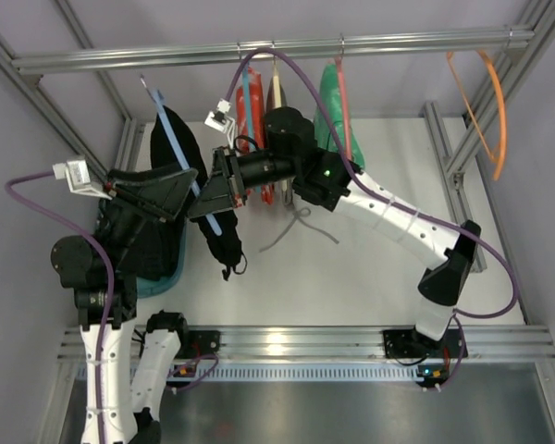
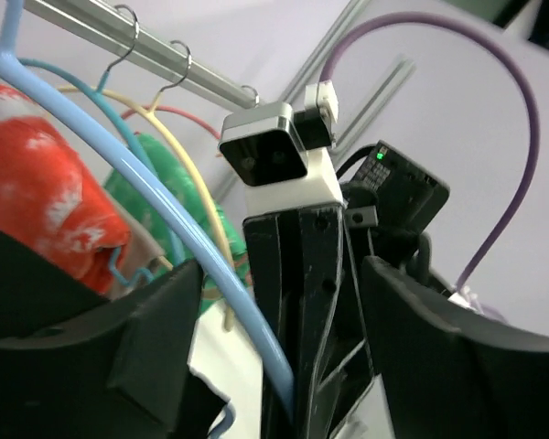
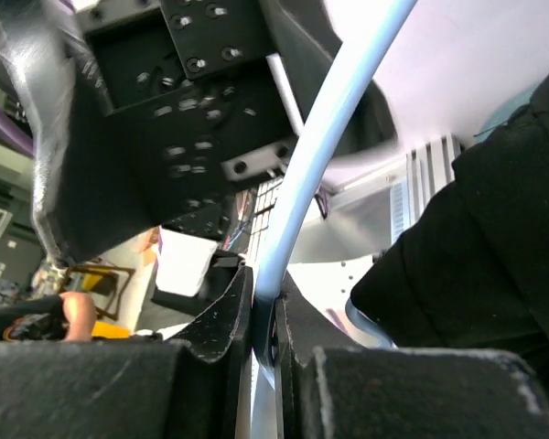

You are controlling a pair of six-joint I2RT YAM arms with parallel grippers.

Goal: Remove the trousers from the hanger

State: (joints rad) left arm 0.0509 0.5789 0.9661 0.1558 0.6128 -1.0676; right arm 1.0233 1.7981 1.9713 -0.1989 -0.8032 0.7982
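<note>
The light blue hanger (image 1: 178,148) is off the rail and slants over the table. The black trousers (image 1: 224,242) hang on it, bunched above and below the grip. My right gripper (image 1: 213,196) is shut on the hanger's bar; the right wrist view shows the bar (image 3: 320,155) pinched between the fingers (image 3: 221,320), with the trousers (image 3: 494,238) to the right. My left gripper (image 1: 180,190) is open. In the left wrist view its jaws stand wide on either side of the hanger bar (image 2: 165,215) and the right gripper's fingers (image 2: 297,302), holding nothing.
A red garment (image 1: 252,120) and a green garment (image 1: 331,106) hang on the rail (image 1: 259,51). An orange hanger (image 1: 490,102) hangs at the right. A teal basket (image 1: 162,277) sits under the left arm. A grey cord (image 1: 296,227) lies on the white table.
</note>
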